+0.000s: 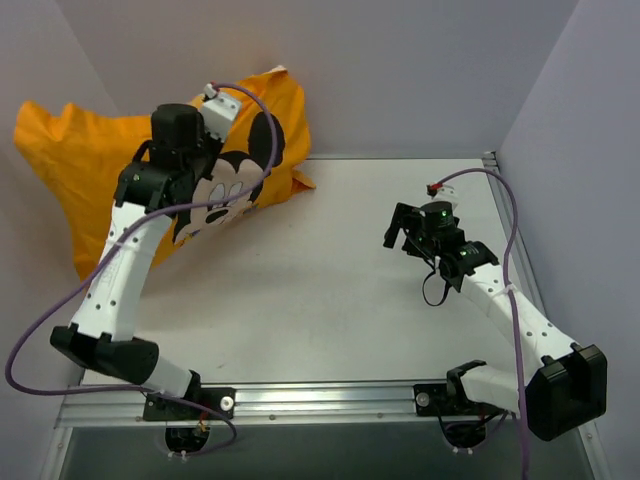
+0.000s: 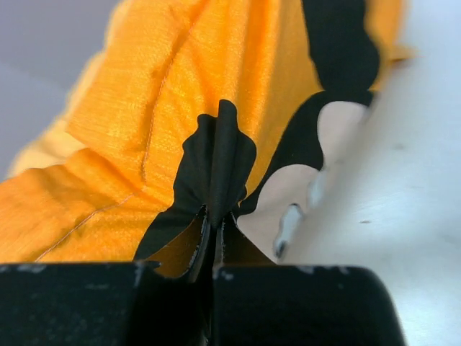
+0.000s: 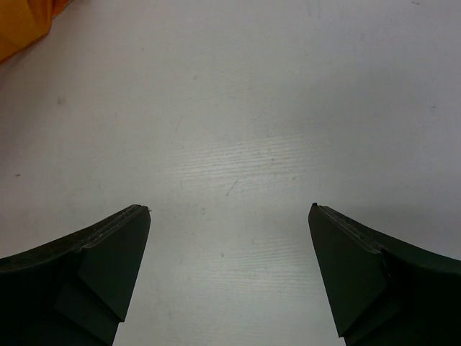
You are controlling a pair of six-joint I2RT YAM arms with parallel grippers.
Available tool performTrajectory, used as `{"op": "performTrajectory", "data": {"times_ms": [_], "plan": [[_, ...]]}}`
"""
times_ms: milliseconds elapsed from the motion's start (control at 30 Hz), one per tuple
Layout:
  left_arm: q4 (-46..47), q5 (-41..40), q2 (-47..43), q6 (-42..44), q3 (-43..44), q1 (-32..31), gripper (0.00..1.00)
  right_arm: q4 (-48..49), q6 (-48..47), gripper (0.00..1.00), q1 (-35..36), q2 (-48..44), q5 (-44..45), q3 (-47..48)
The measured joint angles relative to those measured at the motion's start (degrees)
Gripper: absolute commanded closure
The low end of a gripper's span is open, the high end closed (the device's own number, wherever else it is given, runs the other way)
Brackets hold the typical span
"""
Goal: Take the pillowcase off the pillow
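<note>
The orange pillowcase with the Mickey Mouse face hangs spread in the air at the back left, held up by my left gripper. My left gripper sits on the printed face and is shut on a raised fold of the pillowcase's black print; the fingertips meet on the fabric. The white pillow does not show; it is hidden or out of view. My right gripper is open and empty, low over the bare table on the right, well apart from the pillowcase. A corner of the pillowcase shows at the right wrist view's top left.
The white table is boxed in by grey walls at the back and on both sides. A metal rail runs along the near edge by the arm bases. Purple cables loop off both arms.
</note>
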Motion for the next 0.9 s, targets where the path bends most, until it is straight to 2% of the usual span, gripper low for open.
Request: {"op": "performTrajectory", "data": {"times_ms": [100, 233, 400, 533, 567, 600, 667, 700, 767, 867, 900], "plan": [[3.2, 0.9, -8.5, -0.4, -9.6, -9.4, 0.98, -0.5, 0.8, 0.00, 0.0, 0.0, 0.7, 1.1], [2.3, 9.4, -19.3, 0.3, -29.7, -18.5, 0.98, -0.9, 1.2, 0.00, 0.0, 0.0, 1.3, 3.5], [-4.4, 20.6, -19.2, 6.4, -48.8, -25.8, 0.98, -3.2, 0.5, 0.00, 0.0, 1.4, 1.4, 11.1], [-8.6, 22.7, -19.6, 13.0, -53.7, -27.8, 0.93, -2.3, -0.4, 0.00, 2.2, 3.5, 1.9, 17.9], [-9.0, 22.6, -19.9, 14.2, -53.9, -27.8, 0.84, -1.6, -0.6, 0.00, 3.6, 4.1, 1.9, 18.5], [-9.3, 22.7, -20.2, 15.8, -53.9, -27.7, 0.56, -0.8, -0.9, 0.00, 6.4, 5.2, 2.2, 19.5], [-11.1, 25.1, -20.8, 18.3, -53.9, -27.8, 0.27, -0.1, -1.4, 0.01, 11.5, 9.0, 1.9, 21.8], [-12.8, 26.6, -21.0, 19.2, -53.8, -28.1, 0.03, 0.4, -1.6, 0.05, 13.5, 11.6, 1.3, 23.3], [-16.8, 29.4, -21.0, 20.9, -52.7, -28.5, 0.06, 1.5, -1.7, 0.11, 16.2, 17.2, -0.3, 25.2], [-23.1, 33.0, -20.7, 23.4, -47.4, -28.5, 0.06, 2.0, -0.9, 0.30, 16.9, 24.8, -3.7, 24.8], [-24.8, 34.6, -20.4, 24.2, -44.2, -28.4, 0.06, 2.1, -0.5, 0.33, 16.9, 26.6, -5.1, 24.0]]}}
